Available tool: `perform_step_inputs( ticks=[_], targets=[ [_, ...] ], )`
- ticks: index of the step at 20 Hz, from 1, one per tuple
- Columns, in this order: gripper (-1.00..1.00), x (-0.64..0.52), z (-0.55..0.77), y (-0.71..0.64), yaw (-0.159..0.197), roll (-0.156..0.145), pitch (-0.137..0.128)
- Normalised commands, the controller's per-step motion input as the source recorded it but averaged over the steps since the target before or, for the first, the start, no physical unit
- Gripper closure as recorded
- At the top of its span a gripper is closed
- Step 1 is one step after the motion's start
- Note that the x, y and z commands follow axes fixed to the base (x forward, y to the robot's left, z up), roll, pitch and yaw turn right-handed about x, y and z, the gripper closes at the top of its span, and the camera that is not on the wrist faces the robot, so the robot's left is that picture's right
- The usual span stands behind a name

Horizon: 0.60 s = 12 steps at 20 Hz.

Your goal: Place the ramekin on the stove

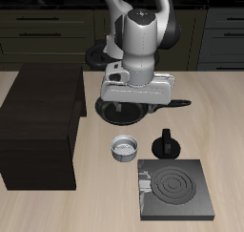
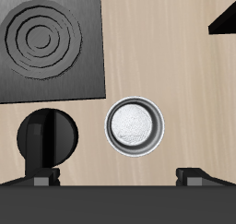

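Note:
The ramekin (image 1: 125, 148), a small round grey-white bowl with ribbed sides, stands on the wooden table; in the wrist view (image 2: 135, 127) its pale inside shows from above. The stove (image 1: 176, 188), a flat black slab with pale ring marks, lies near the table's front edge, a short way from the ramekin; it also shows in the wrist view (image 2: 51, 39). My gripper (image 1: 133, 112) hangs open and empty above the table, a little farther back than the ramekin. In the wrist view (image 2: 120, 177) the ramekin lies just ahead of the gap between my fingertips (image 2: 194, 175).
A black long-handled frying pan (image 1: 133, 109) lies under the gripper. A small black pot-like object (image 1: 166, 143) stands to the right of the ramekin, just behind the stove, seen also in the wrist view (image 2: 48, 140). A large dark wooden cabinet (image 1: 38, 131) stands beside the ramekin.

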Motion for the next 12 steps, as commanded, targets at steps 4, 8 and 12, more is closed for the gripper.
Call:
perform_step_inputs(
  ticks=[4, 8, 12],
  targets=[
    [-1.0, 0.02, -0.2, -0.05, -0.006, -0.014, 0.014],
    [-1.0, 0.03, -0.22, 0.02, 0.008, 0.001, 0.019],
    [-1.0, -0.01, -0.13, 0.07, 0.001, 0.012, 0.008]
  ],
)
